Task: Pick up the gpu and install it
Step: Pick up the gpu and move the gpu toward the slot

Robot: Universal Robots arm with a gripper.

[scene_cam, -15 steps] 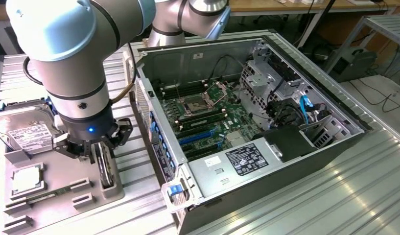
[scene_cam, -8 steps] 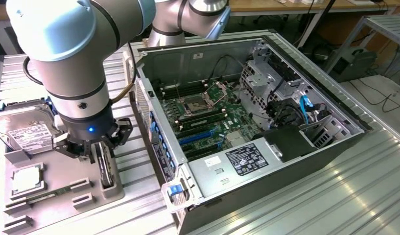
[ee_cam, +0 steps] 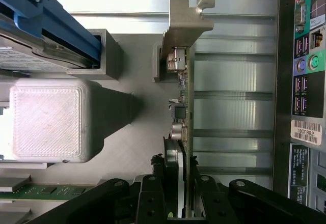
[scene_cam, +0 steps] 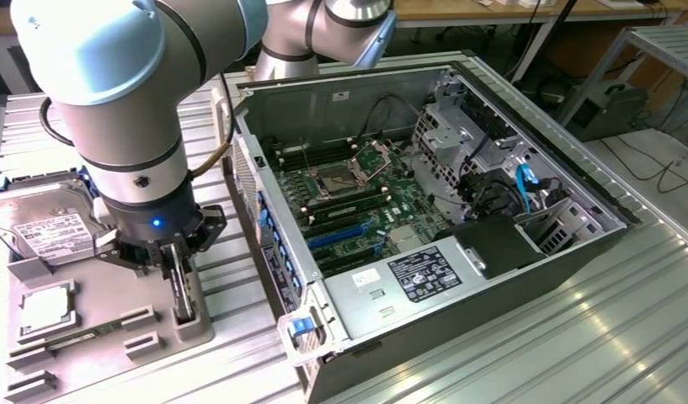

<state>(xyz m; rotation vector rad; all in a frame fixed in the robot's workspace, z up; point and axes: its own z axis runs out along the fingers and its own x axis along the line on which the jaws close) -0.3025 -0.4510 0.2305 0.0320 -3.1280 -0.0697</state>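
Note:
The gpu (scene_cam: 184, 293) is a thin dark card standing on edge in a slot of the grey parts tray (scene_cam: 102, 290), at the exterior view's left. My gripper (scene_cam: 175, 268) hangs straight down over it. In the wrist view the gpu (ee_cam: 184, 96) is seen edge-on, with its silver bracket (ee_cam: 186, 20) at the far end. My gripper (ee_cam: 179, 178) straddles the near end, and its black fingers (ee_cam: 153, 193) lie close against both faces of the card. The card still sits in its holder.
The open computer case (scene_cam: 568, 278) lies at the exterior view's right, with blue expansion slots (scene_cam: 344, 236) on its motherboard; its rear port panel (ee_cam: 305, 81) is beside the card. On the tray are a silver hard drive (scene_cam: 46, 223), a processor (scene_cam: 46, 307), a green memory stick (ee_cam: 46, 190) and a white block (ee_cam: 48, 119).

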